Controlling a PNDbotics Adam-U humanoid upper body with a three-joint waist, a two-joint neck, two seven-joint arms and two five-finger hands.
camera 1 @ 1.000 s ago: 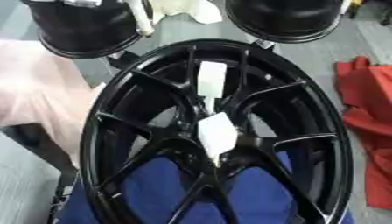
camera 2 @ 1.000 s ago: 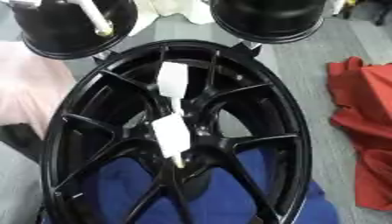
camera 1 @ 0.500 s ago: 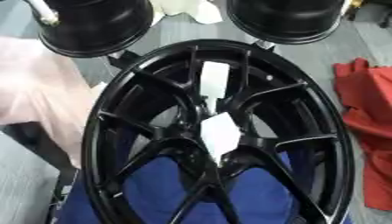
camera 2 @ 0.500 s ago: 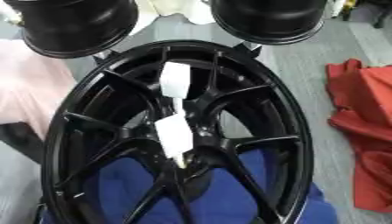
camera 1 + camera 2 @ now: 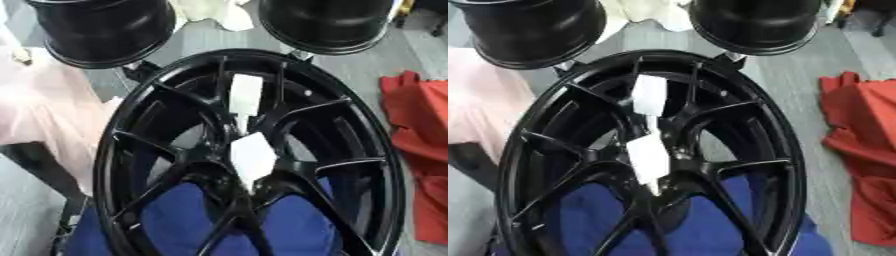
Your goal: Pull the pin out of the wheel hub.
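A large black wheel hub [image 5: 249,150] fills the middle of both eye views, tilted with its face toward the camera and its spokes fanning out from the centre. At that centre sits a white, roughly diamond-shaped piece [image 5: 254,156], narrowing to a point at its lower end over the hub's middle; this looks to be the pin, though its shape is blurred. Just above it, on the upper spokes, lies a white rectangular tag [image 5: 246,95], upright and a little apart from the lower piece.

Through the lower spokes a blue cloth [image 5: 188,222] shows behind and beneath the wheel hub. Two more black rims stand at the far edge, one at the upper left [image 5: 105,30] and one at the upper right [image 5: 331,24], with a cream cloth [image 5: 214,12] between them. A red cloth [image 5: 864,150] lies on the grey floor [image 5: 794,75] to the right, and a pale pink sheet [image 5: 44,105] is at the left.

Only part of the left robot hand shows, at the upper left edge of the left eye view, so the state of the fingers cannot be told.
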